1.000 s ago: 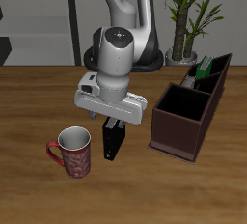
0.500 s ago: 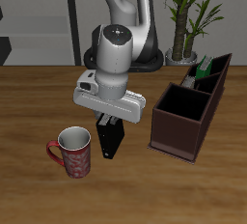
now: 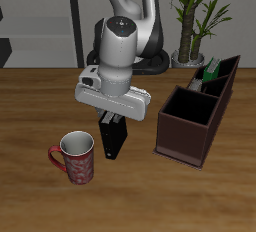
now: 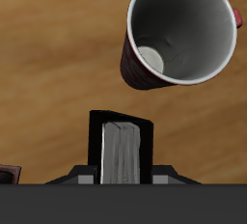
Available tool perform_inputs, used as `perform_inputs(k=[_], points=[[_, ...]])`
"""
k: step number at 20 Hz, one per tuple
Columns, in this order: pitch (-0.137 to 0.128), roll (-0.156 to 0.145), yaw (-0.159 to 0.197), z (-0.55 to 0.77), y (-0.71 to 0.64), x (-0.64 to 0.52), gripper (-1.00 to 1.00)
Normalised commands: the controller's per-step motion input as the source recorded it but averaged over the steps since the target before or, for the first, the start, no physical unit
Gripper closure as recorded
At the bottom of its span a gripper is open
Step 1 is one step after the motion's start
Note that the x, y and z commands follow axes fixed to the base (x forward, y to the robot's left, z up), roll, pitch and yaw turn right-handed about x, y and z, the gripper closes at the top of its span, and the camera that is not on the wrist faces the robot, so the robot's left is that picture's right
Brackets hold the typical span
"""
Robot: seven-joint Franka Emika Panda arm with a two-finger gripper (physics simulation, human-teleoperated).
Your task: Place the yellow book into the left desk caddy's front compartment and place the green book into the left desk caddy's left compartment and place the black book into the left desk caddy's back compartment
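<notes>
**Inspector:** Although the fingers themselves are mostly hidden under the hand, the end effector (image 3: 114, 123) is clamped on the black book (image 3: 112, 139), which hangs upright from it. The wrist view shows the same book (image 4: 122, 153) held edge-on, white page edge towards the camera.

**Clerk:** Is the book clear of the worktop (image 3: 30, 101)?

**Inspector:** I judge it just lifted; its lower edge appears slightly above the surface, beside the red mug (image 3: 75, 157), not touching it.

**Clerk:** Which step is in hand?

**Inspector:** The last one, by my reading: carrying the black book to the back compartment of the left desk caddy (image 3: 196, 116). A green book (image 3: 214, 72) already stands in one of the caddy's smaller far sections. The yellow book I cannot make out with certainty.

**Clerk:** What does the next move call for?

**Inspector:** More height first, so the book's lower edge clears the caddy's sloped wall; then travel across to the caddy, well apart from the present position, and a straight lowering into the back compartment. The book should be kept upright, since the slot looks narrow.

**Clerk:** Any change against the earlier frames?

**Inspector:** Arm and book sit higher than a second ago and have shifted slightly towards the mug side. Mug and caddy are unmoved
</notes>
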Motion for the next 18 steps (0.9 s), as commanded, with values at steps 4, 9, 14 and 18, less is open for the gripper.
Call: perform_inputs(k=[4,9,14,18], points=[[-0.047,-0.004,-0.003,0.30,0.01,-0.26,1.00],[-0.060,-0.008,0.019,0.26,0.05,-0.35,1.00],[-0.046,-0.015,0.023,0.15,0.05,-0.35,1.00],[-0.015,-0.001,-0.021,0.07,0.08,-0.49,1.00]])
